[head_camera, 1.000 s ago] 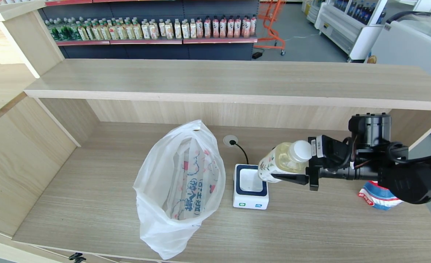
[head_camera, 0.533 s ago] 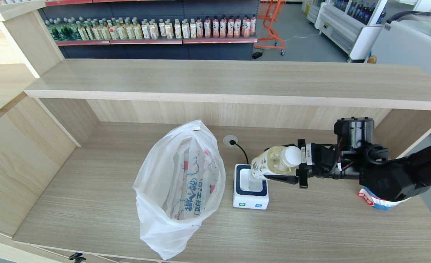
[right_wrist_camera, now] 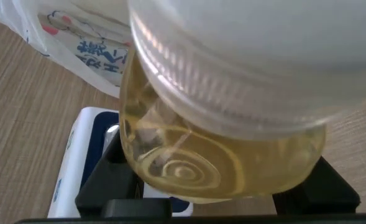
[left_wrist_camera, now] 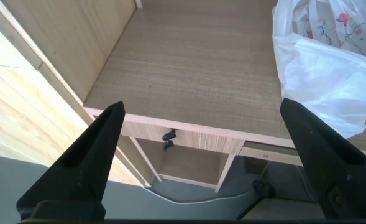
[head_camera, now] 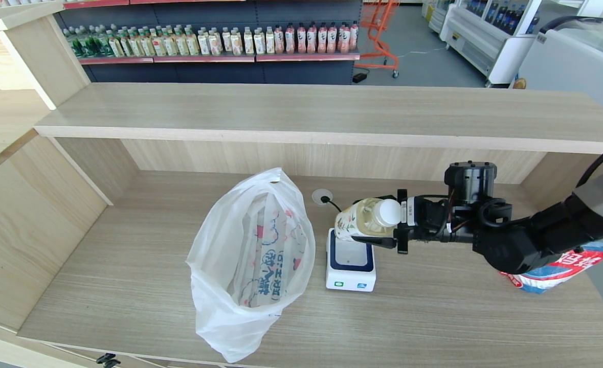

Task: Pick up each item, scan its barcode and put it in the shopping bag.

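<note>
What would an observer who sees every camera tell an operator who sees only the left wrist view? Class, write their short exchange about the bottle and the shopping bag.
Operator: I see just the counter edge and the side of the shopping bag. Where is the bottle?
Observer: The right gripper holds the bottle by its cap end, tipped on its side, above the far part of the scanner.
Operator: Is anything in the bag yet?
Observer: No, the bag stands open beside the scanner with nothing inside it.
</note>
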You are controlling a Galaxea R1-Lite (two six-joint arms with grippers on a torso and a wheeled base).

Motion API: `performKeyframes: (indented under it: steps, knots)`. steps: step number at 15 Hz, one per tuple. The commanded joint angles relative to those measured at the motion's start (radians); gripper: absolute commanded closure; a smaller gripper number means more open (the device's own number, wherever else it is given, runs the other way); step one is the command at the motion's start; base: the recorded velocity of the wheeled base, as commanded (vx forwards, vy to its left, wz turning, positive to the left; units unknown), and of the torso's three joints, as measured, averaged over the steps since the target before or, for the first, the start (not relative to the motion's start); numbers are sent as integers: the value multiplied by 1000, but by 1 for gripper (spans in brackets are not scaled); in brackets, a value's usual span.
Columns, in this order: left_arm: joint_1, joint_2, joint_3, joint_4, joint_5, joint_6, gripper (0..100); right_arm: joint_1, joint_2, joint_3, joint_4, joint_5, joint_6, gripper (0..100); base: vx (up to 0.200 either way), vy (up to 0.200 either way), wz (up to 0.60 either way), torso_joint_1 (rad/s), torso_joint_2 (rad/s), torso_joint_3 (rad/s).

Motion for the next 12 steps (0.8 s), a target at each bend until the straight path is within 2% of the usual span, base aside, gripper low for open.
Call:
performKeyframes:
  steps: [1, 6, 8, 11, 12]
  knots:
    - [0, 0, 0, 0, 0, 0, 0, 8, 41, -10, -20, -5, -1, 100, 0, 0, 0, 0, 0, 0]
    - [2, 0, 0, 0, 0, 0, 0, 13, 26, -8, -21, -5, 28, 100, 0, 0, 0, 0, 0, 0]
    - [0, 0, 0, 0, 0, 0, 0, 10, -43, 16, -21, -7, 109, 100, 0, 0, 0, 0, 0, 0]
    - [0, 0, 0, 0, 0, 0, 0, -12, -249, 76, -23, -7, 398, 100, 0, 0, 0, 0, 0, 0]
    - [0, 0, 0, 0, 0, 0, 0, -10, -402, 128, -14, -10, 681, 100, 0, 0, 0, 0, 0, 0]
